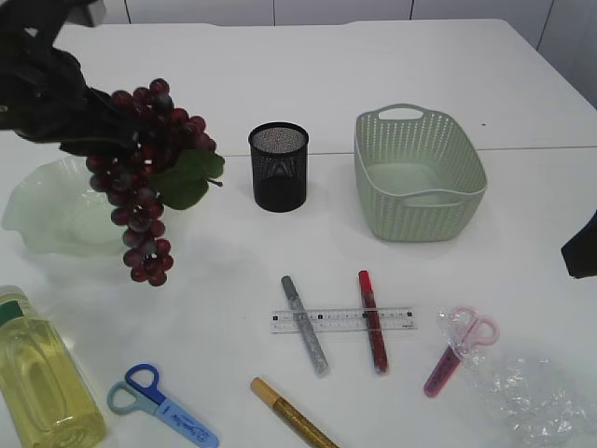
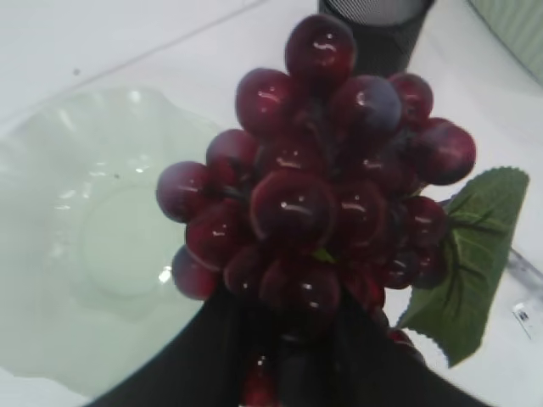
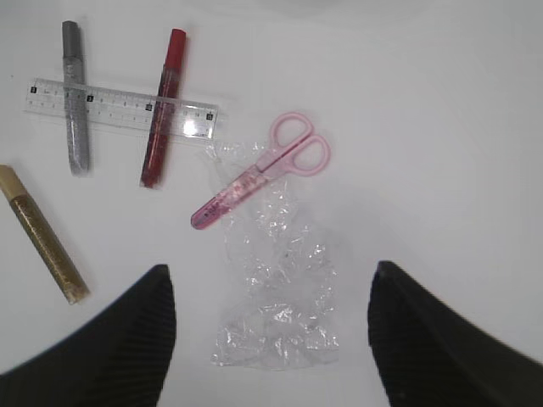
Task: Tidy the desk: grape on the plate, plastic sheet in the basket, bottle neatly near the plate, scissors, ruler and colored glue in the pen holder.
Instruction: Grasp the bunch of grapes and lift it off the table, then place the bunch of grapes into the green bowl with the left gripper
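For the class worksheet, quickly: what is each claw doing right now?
Left claw: closed on the bunch of grapes, lifted beside the plate.
Right claw: open, holding nothing, above the plastic sheet.

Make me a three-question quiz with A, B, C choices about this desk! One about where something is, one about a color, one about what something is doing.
1. Where is the ruler?
A. In the basket
B. Lying flat on top of two glue pens
C. In the pen holder

2. What color are the scissors resting on the plastic sheet?
A. Pink
B. Green
C. Black

3. What is happening to the grape bunch?
A. Lying in the basket
B. Sitting in the pen holder
C. Held up by the left gripper beside the plate

Answers: 1 B, the silver and red pens cross under it; 2 A, pink handles and blades; 3 C, the bunch dangles above the table.
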Available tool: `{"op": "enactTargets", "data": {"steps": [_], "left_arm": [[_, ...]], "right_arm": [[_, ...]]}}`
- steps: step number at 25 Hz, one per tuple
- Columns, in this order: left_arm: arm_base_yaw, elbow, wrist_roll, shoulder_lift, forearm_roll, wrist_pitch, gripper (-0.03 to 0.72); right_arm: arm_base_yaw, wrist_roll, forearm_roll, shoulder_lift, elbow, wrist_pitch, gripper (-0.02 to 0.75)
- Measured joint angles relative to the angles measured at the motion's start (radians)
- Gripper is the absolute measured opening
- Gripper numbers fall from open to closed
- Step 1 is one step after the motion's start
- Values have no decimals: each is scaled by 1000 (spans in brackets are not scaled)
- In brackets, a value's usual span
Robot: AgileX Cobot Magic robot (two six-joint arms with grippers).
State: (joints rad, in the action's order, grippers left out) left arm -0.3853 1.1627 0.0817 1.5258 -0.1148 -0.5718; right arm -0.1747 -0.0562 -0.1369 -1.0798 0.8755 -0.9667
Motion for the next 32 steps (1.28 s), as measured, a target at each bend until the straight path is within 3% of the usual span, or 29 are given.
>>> {"op": "enactTargets", "data": {"steps": [10, 16, 20, 26, 32], "left_arm": [[165, 140, 93, 88, -98, 30, 167], [198, 142, 96, 218, -131, 44, 190], [198, 142, 97, 284, -133, 46, 279], [198, 142, 97, 289, -140, 50, 342], [198, 150, 114, 289, -144, 50, 572]], "right_arm": [[0, 0, 0, 0, 0, 2, 520], [0, 0, 0, 0, 0, 6, 520], [0, 0, 0, 0, 0, 9, 520], [0, -1, 0, 0, 0, 9, 520], [0, -1, 0, 0, 0, 9, 519]]}}
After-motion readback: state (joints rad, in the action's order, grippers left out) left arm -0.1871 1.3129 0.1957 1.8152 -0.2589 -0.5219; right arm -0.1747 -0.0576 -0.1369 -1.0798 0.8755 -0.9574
